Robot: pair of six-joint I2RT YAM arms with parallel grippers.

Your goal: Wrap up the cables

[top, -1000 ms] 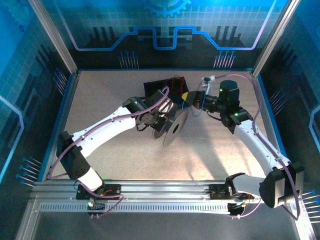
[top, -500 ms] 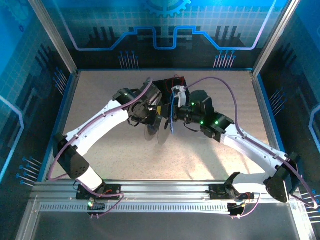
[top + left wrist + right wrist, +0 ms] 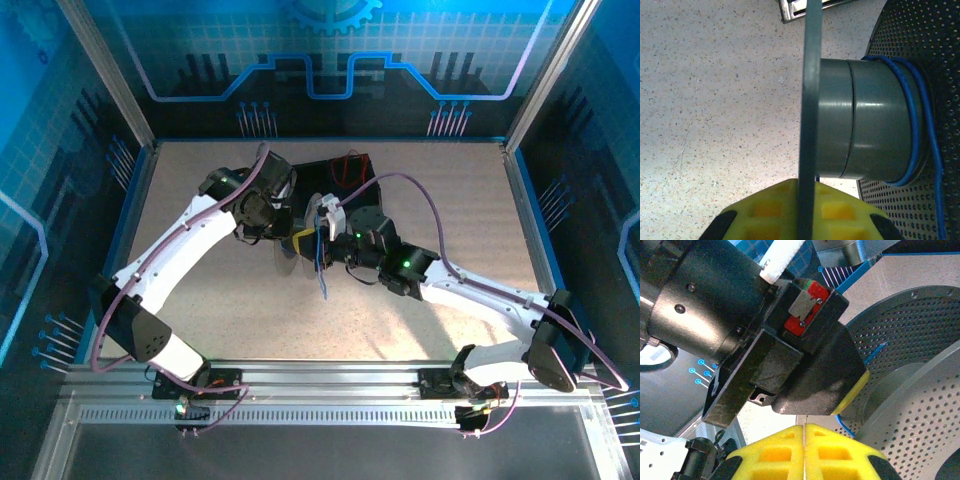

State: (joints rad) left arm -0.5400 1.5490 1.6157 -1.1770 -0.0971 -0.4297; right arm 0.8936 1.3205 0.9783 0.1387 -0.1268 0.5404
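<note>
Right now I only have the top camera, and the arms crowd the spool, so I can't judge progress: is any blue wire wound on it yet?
Observer: Yes. On the left wrist camera the blue wire circles the grey hub, at the end next to the perforated disc.
Operator: What keeps that hub steady?
Observer: The left jaws are shut on the thin edge of the other disc, which runs down between their yellow pads.
Operator: And the right jaws?
Observer: Their yellow pads are closed on something thin. I cannot tell whether any wire is pinched between them.
</note>
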